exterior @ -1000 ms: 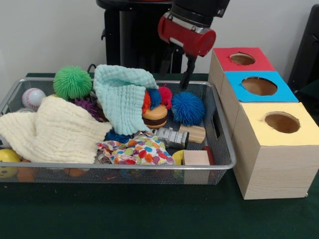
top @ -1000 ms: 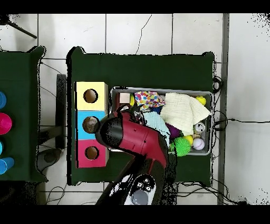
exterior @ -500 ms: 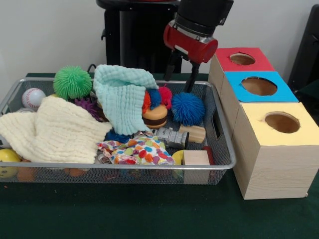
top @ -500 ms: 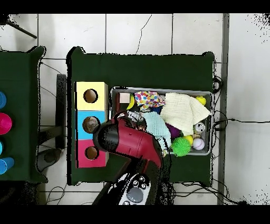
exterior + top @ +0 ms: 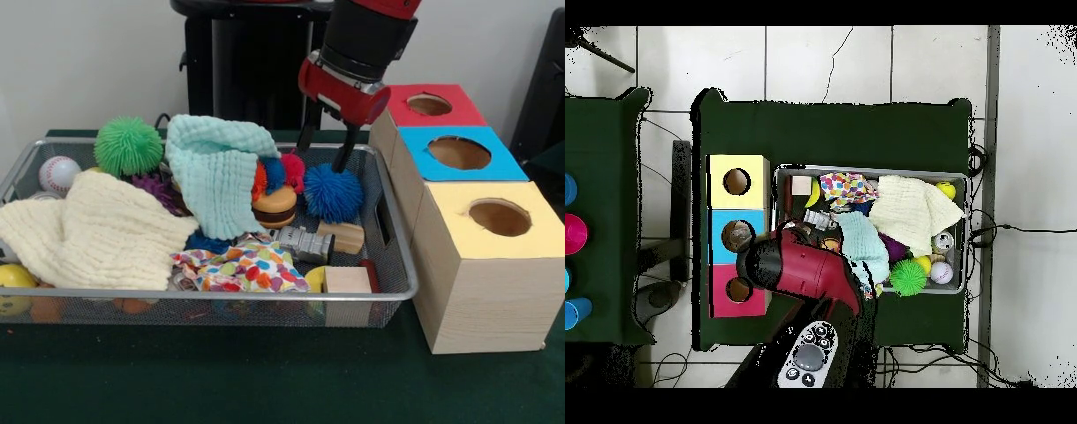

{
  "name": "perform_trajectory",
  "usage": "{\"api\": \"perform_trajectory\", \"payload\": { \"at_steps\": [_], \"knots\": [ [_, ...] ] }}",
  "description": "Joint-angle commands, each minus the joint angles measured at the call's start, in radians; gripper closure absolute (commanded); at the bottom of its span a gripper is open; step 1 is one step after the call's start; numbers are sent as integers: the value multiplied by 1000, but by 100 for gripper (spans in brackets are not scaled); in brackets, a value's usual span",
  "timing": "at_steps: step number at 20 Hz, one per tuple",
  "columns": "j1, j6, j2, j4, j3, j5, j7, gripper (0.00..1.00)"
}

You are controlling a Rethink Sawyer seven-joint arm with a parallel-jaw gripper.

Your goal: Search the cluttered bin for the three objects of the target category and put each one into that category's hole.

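Claw (image 5: 321, 159) spread over green-clothed table (image 5: 265, 380), white wall (image 5: 88, 62)

The worktop (image 5: 221, 380) is dark green, and on it stand three pale wood boxes topped red (image 5: 428, 104), blue (image 5: 457, 152) and yellow (image 5: 499, 218). In the silver mesh bin (image 5: 212, 305) lie a cream cloth (image 5: 93, 234), a mint-green cloth (image 5: 216, 172), a white cloth with many-coloured dots (image 5: 238, 265), a green spiky ball (image 5: 129, 146), a blue spiky ball (image 5: 333, 192), a white baseball with red stitching (image 5: 58, 173) and a yellow ball (image 5: 13, 287). The arm's wrist (image 5: 344, 88) is red above the black claw (image 5: 322, 159).
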Motion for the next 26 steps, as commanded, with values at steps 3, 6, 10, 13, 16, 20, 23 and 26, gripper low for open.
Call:
{"api": "perform_trajectory", "payload": {
  "at_steps": [3, 6, 10, 13, 16, 20, 23, 26],
  "knots": [
    [-32, -71, 64, 76, 119, -32, 102, 0],
    [-57, -111, 76, 98, 150, -32, 97, 0],
    [-76, -149, 95, 120, 183, -23, 109, 0],
    [-76, -158, 104, 127, 193, -15, 120, 0],
    [-75, -165, 112, 134, 209, -2, 134, 0],
    [-66, -173, 110, 140, 223, 22, 162, 0],
    [-71, -153, 91, 157, 249, 42, 173, 0],
    [-50, -102, 79, 163, 247, 63, 192, 0]
  ]
}}
